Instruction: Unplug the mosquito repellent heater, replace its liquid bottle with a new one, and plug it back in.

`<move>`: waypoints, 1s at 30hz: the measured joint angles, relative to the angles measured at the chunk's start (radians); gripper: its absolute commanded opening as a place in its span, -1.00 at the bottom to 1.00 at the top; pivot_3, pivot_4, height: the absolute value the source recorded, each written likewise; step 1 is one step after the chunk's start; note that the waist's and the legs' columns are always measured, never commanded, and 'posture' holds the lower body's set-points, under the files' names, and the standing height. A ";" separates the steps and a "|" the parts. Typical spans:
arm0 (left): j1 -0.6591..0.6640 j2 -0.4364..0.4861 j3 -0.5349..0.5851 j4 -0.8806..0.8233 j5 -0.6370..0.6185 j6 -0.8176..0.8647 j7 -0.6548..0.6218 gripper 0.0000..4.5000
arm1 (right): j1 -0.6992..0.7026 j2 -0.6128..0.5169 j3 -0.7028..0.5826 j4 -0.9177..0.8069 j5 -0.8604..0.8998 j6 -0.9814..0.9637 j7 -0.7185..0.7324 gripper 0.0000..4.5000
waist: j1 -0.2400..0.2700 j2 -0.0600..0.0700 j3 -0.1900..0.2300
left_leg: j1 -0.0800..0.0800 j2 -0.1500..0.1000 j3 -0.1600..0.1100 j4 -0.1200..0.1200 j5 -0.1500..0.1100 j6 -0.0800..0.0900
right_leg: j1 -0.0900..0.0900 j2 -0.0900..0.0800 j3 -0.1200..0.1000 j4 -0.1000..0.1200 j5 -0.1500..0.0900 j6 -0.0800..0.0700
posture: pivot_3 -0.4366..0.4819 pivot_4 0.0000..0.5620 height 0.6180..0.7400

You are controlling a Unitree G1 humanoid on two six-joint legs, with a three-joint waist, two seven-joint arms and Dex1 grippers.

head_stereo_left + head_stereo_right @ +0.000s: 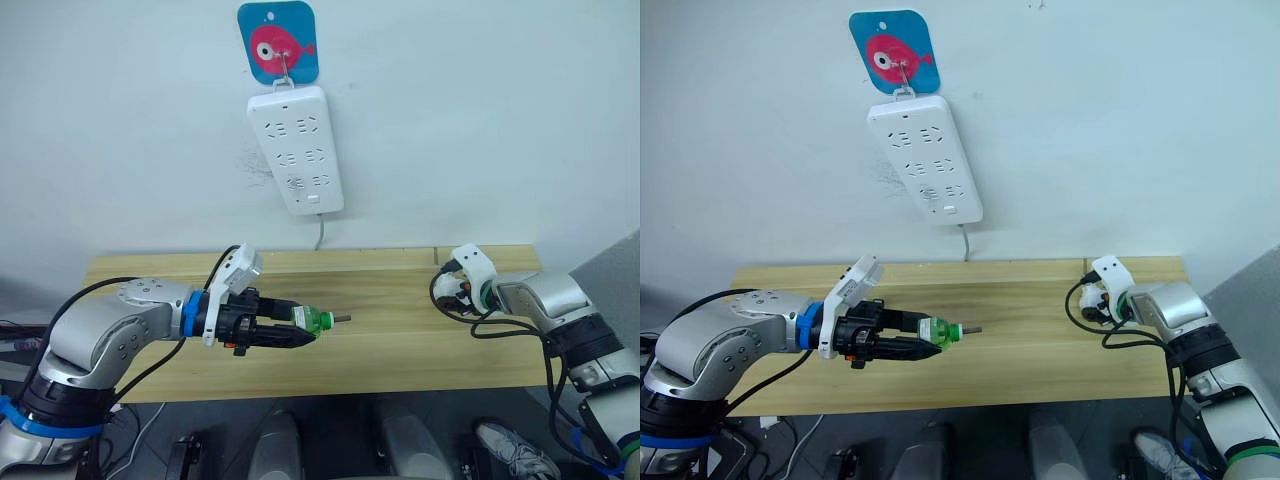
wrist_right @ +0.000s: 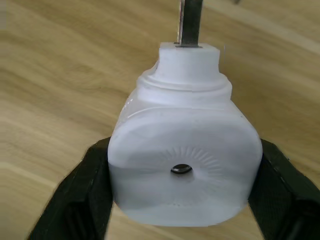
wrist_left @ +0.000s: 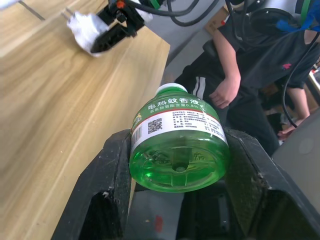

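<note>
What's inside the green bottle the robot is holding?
Clear green liquid fills the green bottle, seen through its see-through base, held sideways in the left end effector. Its label covers part of the outside.

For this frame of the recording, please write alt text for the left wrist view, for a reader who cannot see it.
The left gripper holds a green liquid bottle between its two black fingers above a wooden table. Across the table, the right gripper holds the white mosquito repellent heater, and a person in dark clothes sits beyond the table's edge.
</note>
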 measured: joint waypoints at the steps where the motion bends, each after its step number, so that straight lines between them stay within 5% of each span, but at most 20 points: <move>1: 0.001 -0.004 0.000 0.000 0.002 -0.003 0.001 0.00 | 0.003 0.000 -0.014 -0.014 -0.005 0.006 0.003 1.00 | 0.000 0.000 0.000 | 0.000 0.000 0.000 0.000 0.000 0.000 | 0.000 0.000 0.000 0.000 0.000 0.000 | -0.27 -0.20 0.75; 10: 0.034 -0.116 0.029 0.052 0.049 -0.082 0.082 0.00 | 0.142 -0.009 -0.306 -0.388 0.106 0.113 0.044 1.00 | 0.003 0.001 0.000 | -0.001 0.000 -0.002 0.000 0.000 0.000 | 0.000 0.000 -0.002 -0.001 0.000 0.000 | -0.32 -0.22 0.75; 14: 0.043 -0.254 0.046 0.057 0.138 -0.246 0.182 0.00 | 0.240 0.298 -0.572 -0.684 0.333 0.130 -0.028 1.00 | -0.002 0.001 0.000 | 0.001 0.001 -0.002 0.000 0.000 0.000 | 0.002 0.000 -0.002 0.001 0.000 0.000 | -0.36 -0.25 0.75; 21: 0.038 -0.392 0.026 0.105 0.304 -0.506 0.267 0.00 | 0.315 0.706 -0.694 -0.752 0.636 0.199 -0.300 1.00 | -0.004 0.001 0.000 | 0.001 0.001 -0.001 0.002 0.001 -0.002 | 0.002 0.000 0.000 0.002 0.002 0.000 | -0.36 -0.29 0.75; 30: 0.026 -0.442 -0.022 0.124 0.370 -0.604 0.265 0.00 | 0.322 0.789 -0.646 -0.742 0.808 0.146 -0.501 1.00 | -0.019 0.001 -0.001 | 0.001 0.001 -0.002 0.000 0.001 -0.002 | 0.002 0.000 -0.001 0.001 0.002 0.000 | -0.38 -0.29 0.75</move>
